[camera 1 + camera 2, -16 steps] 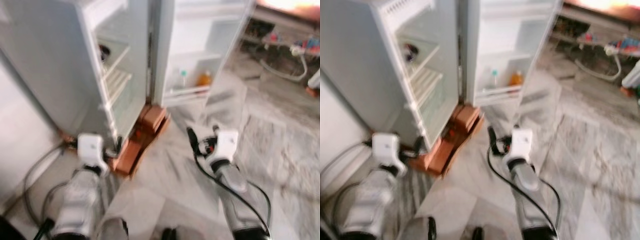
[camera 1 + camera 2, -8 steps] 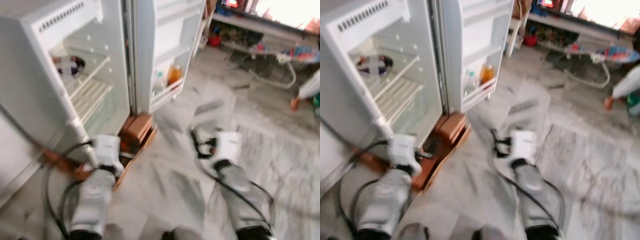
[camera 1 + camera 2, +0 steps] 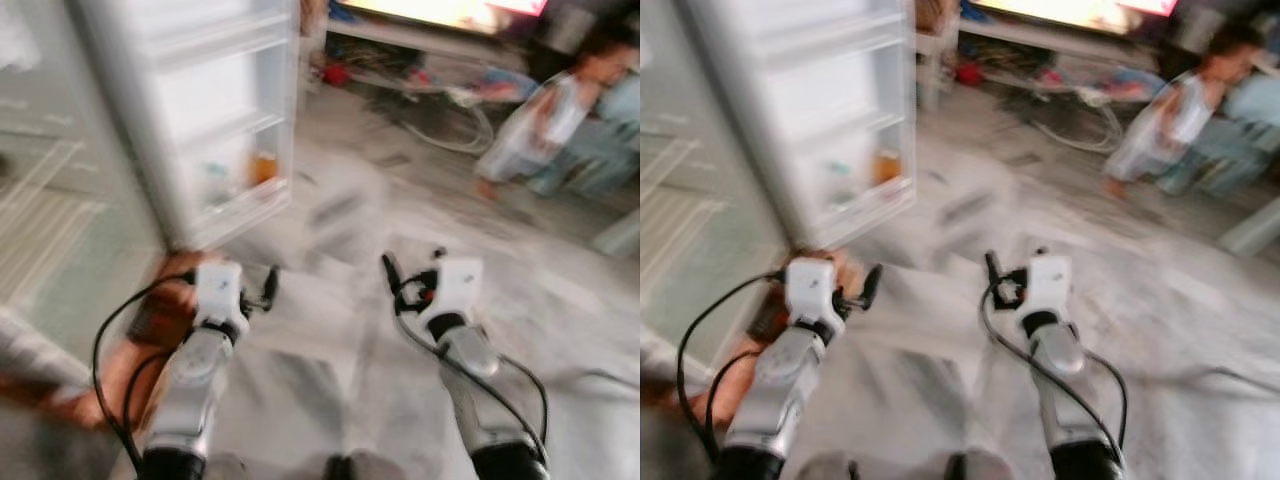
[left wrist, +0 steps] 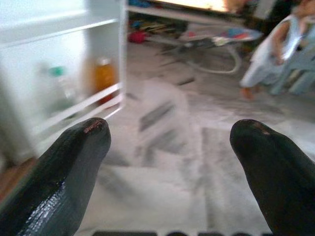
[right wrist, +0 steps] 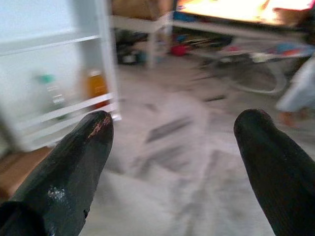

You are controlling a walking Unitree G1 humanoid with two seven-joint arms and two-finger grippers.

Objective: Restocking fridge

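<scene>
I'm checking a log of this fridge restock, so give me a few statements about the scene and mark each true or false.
1. The fridge door is open. True.
2. An orange bottle stands on the door shelf. True.
3. The left gripper is shut on a bottle. False: its fingers are apart with nothing between them.
4. The right gripper is open and holds nothing. True.
5. The floor ahead has no one on it. False: a person is on the floor beyond the right arm.
6. A green-capped bottle lies on the floor. False: it stands on the door shelf beside the orange bottle.
</scene>
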